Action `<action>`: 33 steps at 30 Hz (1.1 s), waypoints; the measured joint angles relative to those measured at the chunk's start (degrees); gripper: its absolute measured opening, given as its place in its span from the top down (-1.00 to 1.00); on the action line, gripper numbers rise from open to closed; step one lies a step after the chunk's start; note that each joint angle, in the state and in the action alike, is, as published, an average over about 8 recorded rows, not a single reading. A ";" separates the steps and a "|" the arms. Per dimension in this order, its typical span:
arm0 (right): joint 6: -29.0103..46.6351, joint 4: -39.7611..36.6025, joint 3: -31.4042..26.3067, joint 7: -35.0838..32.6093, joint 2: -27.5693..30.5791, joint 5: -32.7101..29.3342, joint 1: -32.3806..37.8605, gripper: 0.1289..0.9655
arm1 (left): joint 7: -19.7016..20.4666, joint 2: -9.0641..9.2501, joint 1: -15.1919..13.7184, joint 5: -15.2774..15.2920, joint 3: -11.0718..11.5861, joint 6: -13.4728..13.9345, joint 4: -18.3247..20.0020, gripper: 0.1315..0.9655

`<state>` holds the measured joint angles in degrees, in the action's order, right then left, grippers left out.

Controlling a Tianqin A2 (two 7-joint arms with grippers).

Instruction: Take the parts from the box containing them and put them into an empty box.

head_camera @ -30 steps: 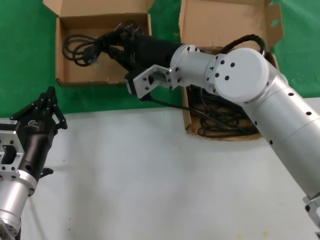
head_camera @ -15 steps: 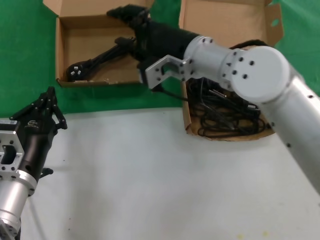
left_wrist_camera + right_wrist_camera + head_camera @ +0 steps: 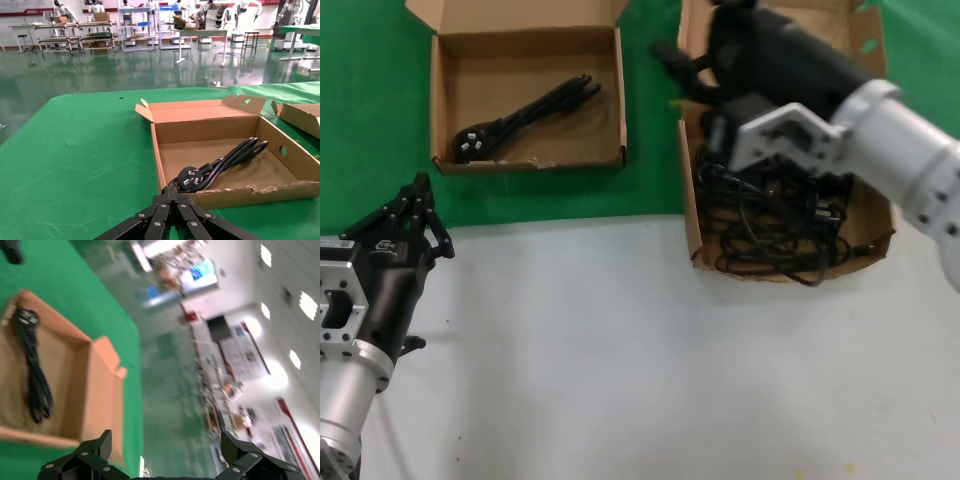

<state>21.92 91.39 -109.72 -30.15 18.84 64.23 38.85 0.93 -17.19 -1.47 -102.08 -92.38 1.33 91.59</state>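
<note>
One black power cord lies folded and slanted in the smaller cardboard box at the back left. The larger box at the back right holds a tangle of black cords. My right gripper hangs open and empty over the larger box's left rear corner, its arm covering part of that box. The right wrist view looks back at the laid cord in the smaller box, with nothing in my right gripper. My left gripper is parked shut near the table's left edge, short of the smaller box.
The smaller box sits on green cloth beyond the white table top; the larger box's front part reaches over the white top. The larger box's tall lid flap and oval-holed side tab stand up behind my right arm. The smaller box's ragged front edge faces the left gripper.
My right gripper let go of the cord in the smaller box and swung right, over the larger box. The cord now lies still. The left arm has not moved.
</note>
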 joint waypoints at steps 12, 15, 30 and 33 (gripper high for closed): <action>-2.78 12.37 8.26 5.72 2.92 -1.01 -11.71 -0.72 | 0.00 0.00 0.00 0.00 0.00 0.00 0.00 0.97; -3.24 12.69 8.41 5.69 3.15 -0.66 -12.41 -0.83 | 0.00 0.00 0.00 0.00 0.00 0.00 0.00 0.97; -4.81 11.76 9.19 7.60 2.81 2.55 -14.63 -0.99 | -0.07 0.00 0.12 -0.08 0.05 -0.11 0.00 0.82; -5.51 11.30 9.55 8.52 2.63 4.03 -15.62 -1.00 | -0.11 0.00 0.18 -0.12 0.08 -0.16 0.01 0.73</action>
<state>16.42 102.68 -100.17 -21.63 21.47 68.27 23.24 0.83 -17.19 -1.29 -102.20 -92.30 1.17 91.59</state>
